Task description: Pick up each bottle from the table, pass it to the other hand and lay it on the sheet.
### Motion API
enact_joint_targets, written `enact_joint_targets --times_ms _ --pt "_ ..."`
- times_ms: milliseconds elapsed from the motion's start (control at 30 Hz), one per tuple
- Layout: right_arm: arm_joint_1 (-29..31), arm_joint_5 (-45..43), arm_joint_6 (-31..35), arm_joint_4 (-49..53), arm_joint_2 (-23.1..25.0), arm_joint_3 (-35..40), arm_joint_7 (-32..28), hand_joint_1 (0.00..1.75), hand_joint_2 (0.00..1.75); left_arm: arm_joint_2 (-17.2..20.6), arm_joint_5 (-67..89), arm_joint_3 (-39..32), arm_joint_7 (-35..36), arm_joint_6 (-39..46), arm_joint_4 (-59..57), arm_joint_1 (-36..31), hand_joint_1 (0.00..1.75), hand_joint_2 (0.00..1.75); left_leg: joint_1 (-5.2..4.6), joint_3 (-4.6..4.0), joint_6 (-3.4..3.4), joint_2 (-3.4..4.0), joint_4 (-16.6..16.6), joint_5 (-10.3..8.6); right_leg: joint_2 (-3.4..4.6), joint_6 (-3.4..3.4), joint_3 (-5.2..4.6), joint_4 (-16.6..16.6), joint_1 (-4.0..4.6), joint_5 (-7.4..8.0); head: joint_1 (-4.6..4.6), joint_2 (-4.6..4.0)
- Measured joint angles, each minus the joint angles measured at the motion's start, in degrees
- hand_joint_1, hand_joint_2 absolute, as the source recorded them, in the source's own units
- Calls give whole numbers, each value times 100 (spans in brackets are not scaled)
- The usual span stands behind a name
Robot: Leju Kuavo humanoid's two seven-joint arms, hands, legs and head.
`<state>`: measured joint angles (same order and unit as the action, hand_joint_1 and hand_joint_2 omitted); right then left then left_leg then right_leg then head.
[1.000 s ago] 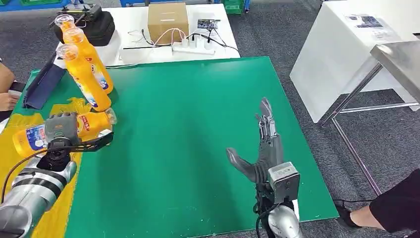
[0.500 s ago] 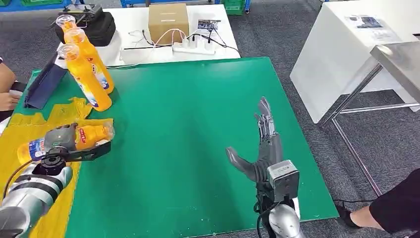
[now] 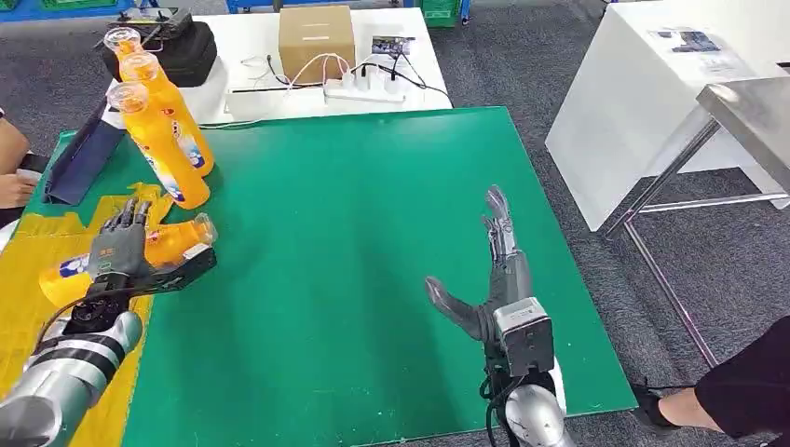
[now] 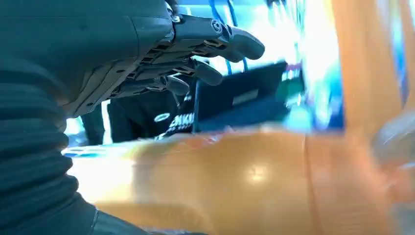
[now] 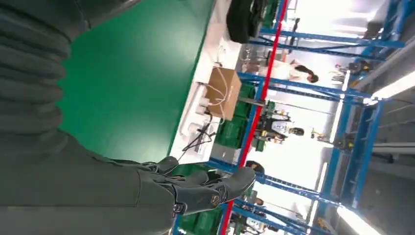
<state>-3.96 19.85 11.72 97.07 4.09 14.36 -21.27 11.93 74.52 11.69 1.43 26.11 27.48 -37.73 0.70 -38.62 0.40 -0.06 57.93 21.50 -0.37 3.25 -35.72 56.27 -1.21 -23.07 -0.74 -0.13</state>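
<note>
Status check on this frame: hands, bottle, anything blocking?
Left hand open, fingers spread over lying bottle at yellow sheet edge. Right hand open, empty, above green mat. Three upright bottles close behind.

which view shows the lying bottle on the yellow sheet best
The head view: the lying bottle shows partly hidden, mostly on the yellow sheet, under the left hand, whose fingers are spread. The left wrist view gives a blurred orange close-up. The right wrist view looks elsewhere.

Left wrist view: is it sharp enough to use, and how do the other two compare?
Left wrist: bottle is a smeared orange blur with glare, though the left hand is crisp. Head view: evenly lit and sharp. Right wrist: background windows blown out, green table clear.
</note>
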Motion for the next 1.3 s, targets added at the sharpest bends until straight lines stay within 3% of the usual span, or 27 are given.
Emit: enact_joint_targets --times_ms 100,200,333,400,500,733,1300 --pt "-109 -66 -99 0 -9 -18 20 0 175 -111 -794 -318 -818 626 791 516 0 175 -1 0 -3 2 0 5 1 -3 -2 -2 -1 -3 2 0" --pt "-172 -129 -175 0 -20 -33 17 0 175 -197 -933 -492 -972 650 1355 911 0 175 -1 -2 -3 2 0 6 1 -3 -4 -2 -1 -3 2 0" --pt "-322 -1717 -1597 -9 -98 -96 -69 0 175 -461 -2890 -677 -2721 600 2785 1771 0 175 -4 -1 -13 7 0 16 4 -3 -8 -5 -4 -4 4 0" --pt "-414 -1810 -1729 -22 -114 -151 -164 0 175 -654 -3291 -671 -2989 473 3647 2321 0 175 -5 -2 -11 -3 0 17 3 5 -4 -6 -6 -17 2 0" --pt "-474 -1802 -1732 -31 -131 -242 -253 0 175 -866 -4012 -575 -3194 -154 4714 2989 0 175 -7 -2 -9 -3 0 33 5 9 -3 -7 -8 -21 2 0" --pt "-666 -426 -472 -28 -129 -343 -345 0 175 -1252 -6203 -415 -2891 -2389 5761 4021 0 175 -4 -2 -9 -3 0 35 4 7 -4 -7 -5 -27 2 0" --pt "-803 -315 -127 -372 -72 -396 -168 0 175 -1536 -6831 -500 -2836 -2709 5907 4489 0 175 -3 0 -9 -10 -1 35 2 6 2 -7 -4 -27 2 0"
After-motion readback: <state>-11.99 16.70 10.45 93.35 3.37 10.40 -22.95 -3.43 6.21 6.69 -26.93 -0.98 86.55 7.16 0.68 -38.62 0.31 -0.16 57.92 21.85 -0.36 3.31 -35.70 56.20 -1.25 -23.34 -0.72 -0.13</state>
